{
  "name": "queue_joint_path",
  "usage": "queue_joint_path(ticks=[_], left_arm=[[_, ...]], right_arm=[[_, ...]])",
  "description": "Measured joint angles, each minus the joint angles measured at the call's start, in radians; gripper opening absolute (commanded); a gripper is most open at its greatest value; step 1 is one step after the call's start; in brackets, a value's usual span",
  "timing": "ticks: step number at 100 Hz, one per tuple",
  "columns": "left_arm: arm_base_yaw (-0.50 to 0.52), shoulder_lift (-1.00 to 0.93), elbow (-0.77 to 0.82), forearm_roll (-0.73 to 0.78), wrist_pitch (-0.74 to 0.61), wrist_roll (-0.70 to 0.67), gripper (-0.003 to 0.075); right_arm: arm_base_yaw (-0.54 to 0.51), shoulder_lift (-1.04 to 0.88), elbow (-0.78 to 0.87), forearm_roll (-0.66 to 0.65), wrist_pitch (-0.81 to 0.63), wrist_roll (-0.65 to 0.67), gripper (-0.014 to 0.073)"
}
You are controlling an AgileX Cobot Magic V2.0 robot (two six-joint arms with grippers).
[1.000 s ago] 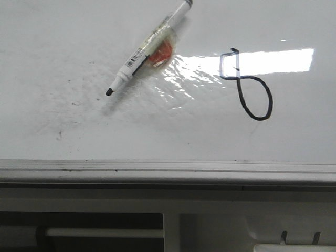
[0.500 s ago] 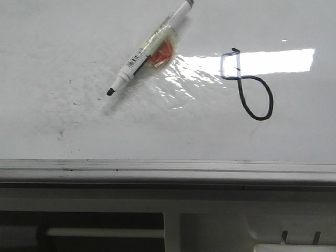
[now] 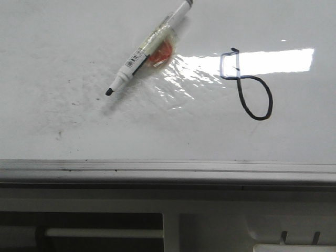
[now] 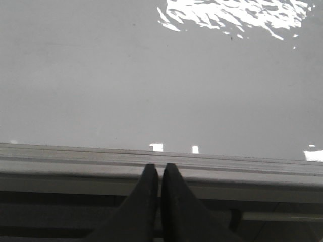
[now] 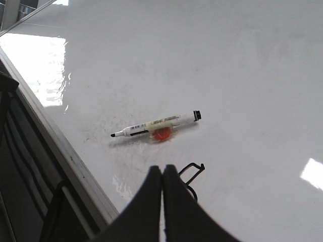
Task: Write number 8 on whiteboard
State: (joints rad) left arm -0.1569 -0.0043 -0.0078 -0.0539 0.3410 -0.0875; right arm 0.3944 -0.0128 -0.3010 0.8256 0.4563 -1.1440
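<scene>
A black hand-drawn number 8 [image 3: 247, 84] stands on the whiteboard [image 3: 63, 52], right of centre in the front view, its boxy upper loop under a bright reflection. An uncapped white marker [image 3: 147, 48] with an orange blob taped to its barrel lies flat on the board to the left of the 8. My right gripper [image 5: 162, 169] is shut and empty, hanging over the board and partly covering the number 8 [image 5: 194, 171], with the marker [image 5: 157, 125] beyond its tips. My left gripper [image 4: 158, 168] is shut and empty at the board's metal edge rail [image 4: 75, 161].
The grey edge rail [image 3: 168, 170] runs along the board's near side, with a cream panel [image 3: 210, 220] and dark openings below it. Faint grey smudges [image 3: 60, 131] mark the board's left part.
</scene>
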Motion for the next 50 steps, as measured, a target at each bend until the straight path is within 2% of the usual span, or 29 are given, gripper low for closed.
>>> queue_joint_path(ticks=[50], left_arm=[[0.000,0.000,0.000,0.008,0.000,-0.002,-0.0020]], right_arm=[[0.000,0.000,0.000,0.000,0.000,0.000,-0.0064]])
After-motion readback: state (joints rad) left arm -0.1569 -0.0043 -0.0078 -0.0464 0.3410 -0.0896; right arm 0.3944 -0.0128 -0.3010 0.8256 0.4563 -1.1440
